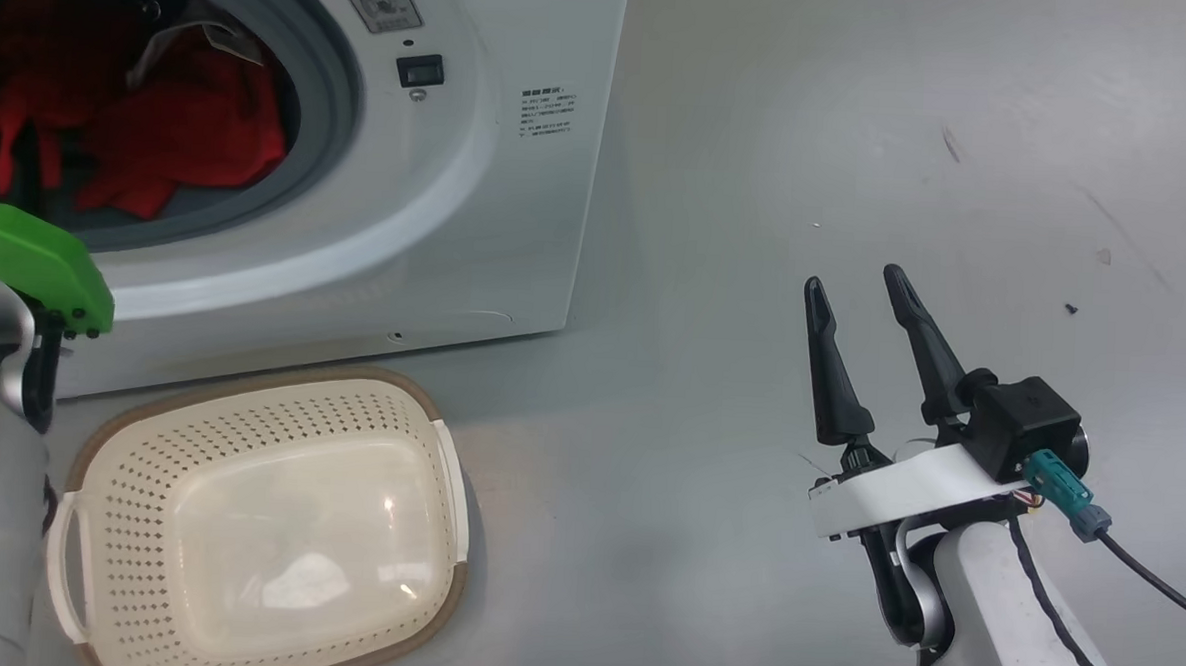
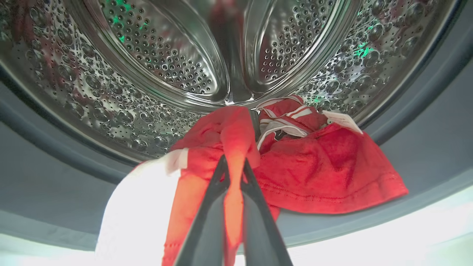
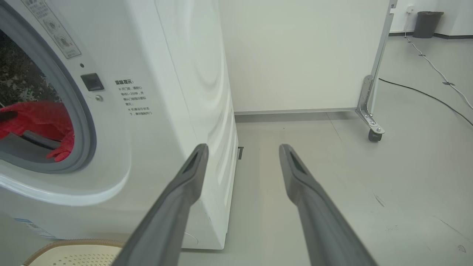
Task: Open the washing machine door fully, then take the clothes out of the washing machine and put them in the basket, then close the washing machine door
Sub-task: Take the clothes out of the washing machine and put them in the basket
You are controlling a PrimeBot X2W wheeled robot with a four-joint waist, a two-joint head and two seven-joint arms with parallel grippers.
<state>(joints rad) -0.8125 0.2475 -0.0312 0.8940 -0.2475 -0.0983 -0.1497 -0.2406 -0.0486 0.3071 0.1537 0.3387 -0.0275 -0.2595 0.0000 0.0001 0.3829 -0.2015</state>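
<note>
Clothes (image 2: 317, 170) stretch lengthwise between closed left fingers (image 2: 207, 229), toward drum (image 2: 147, 74).

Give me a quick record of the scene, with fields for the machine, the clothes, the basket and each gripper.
washing machine: drum opening uncovered
clothes: red, heaped at the drum's front
left gripper: shut on a fold of the clothes
right gripper: open, holding nothing, beside the machine
basket: on the floor before the machine, no clothes in it
</note>
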